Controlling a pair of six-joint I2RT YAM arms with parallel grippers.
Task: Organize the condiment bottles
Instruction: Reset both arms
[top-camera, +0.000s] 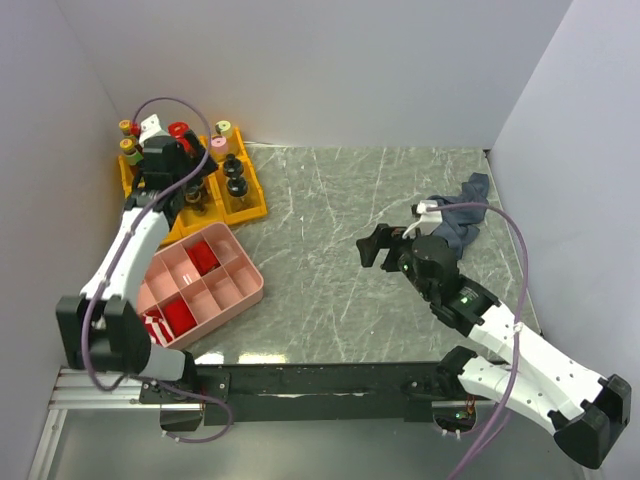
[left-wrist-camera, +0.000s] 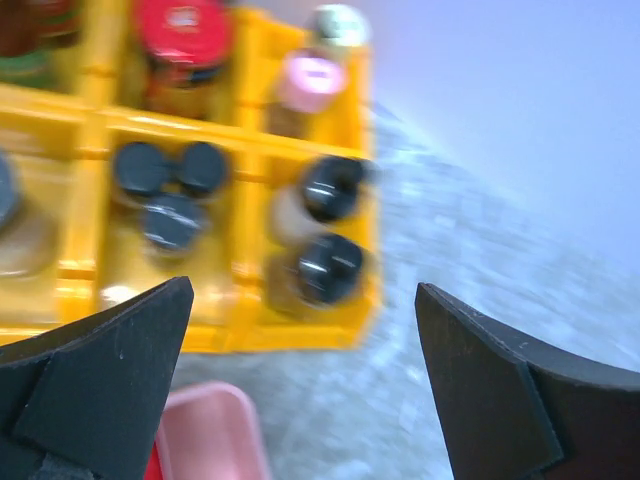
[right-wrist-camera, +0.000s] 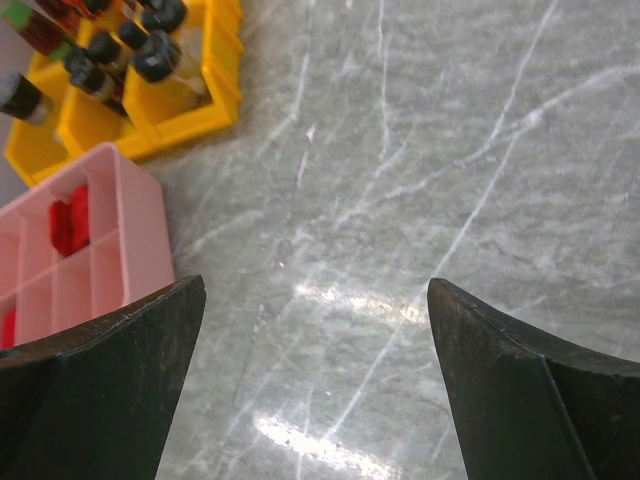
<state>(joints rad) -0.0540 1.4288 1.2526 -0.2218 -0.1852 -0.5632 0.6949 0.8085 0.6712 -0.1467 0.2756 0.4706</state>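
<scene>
All bottles (top-camera: 236, 187) in view stand in the yellow rack (top-camera: 248, 213) at the far left of the worktop (top-camera: 340, 260), with none loose, so the sorting looks about done. The left pincer (left-wrist-camera: 303, 292), over the rack, and the right pincer (right-wrist-camera: 316, 288), over bare stone, both gape empty.

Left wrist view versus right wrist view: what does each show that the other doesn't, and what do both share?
Only the left wrist: a pink-capped bottle and the wall. Only the right wrist: a bright glare on the table. Both: the yellow bin, the pink tray, black-capped jars, and an open gripper, the left gripper in one, the right gripper in the other.
</scene>
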